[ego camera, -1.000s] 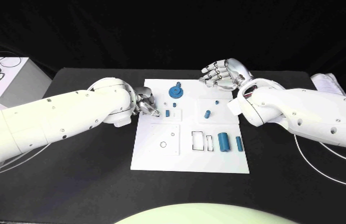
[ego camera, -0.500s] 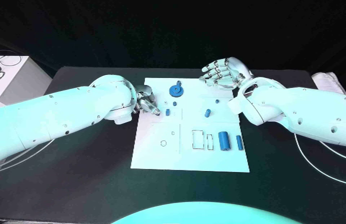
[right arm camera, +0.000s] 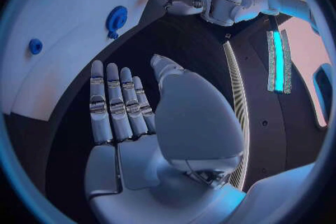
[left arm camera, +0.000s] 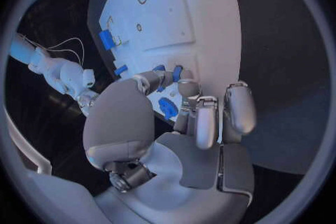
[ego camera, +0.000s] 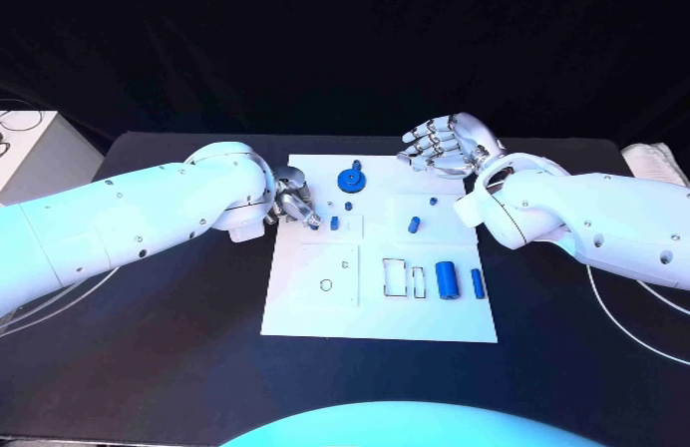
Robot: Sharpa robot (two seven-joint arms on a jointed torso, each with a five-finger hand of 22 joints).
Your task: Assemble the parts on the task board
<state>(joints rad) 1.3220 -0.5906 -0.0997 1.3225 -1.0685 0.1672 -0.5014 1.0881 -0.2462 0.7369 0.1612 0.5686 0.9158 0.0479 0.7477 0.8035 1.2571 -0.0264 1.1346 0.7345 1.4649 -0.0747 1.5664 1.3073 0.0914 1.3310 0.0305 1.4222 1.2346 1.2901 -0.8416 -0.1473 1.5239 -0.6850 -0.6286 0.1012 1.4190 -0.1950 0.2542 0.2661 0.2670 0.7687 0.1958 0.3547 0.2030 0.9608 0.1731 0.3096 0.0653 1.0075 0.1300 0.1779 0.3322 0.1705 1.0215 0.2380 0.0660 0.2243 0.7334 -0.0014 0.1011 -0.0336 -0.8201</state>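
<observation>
The left hand [ego camera: 293, 208] hovers at the left edge of the task board [ego camera: 381, 317], fingers [left arm camera: 198, 121] curled toward a small blue peg [ego camera: 334, 224] just inside that edge, though I cannot tell whether they pinch it or only touch it. If they close off-centre, I'd say the peg could tip or skid across the board toward the blue round part [ego camera: 350, 180] near its far edge. The right hand [ego camera: 449, 148] hangs beyond the board's far right corner, fingers spread and holding nothing, so it cannot steady the board should it slide on the tabletop [ego camera: 172, 367].
</observation>
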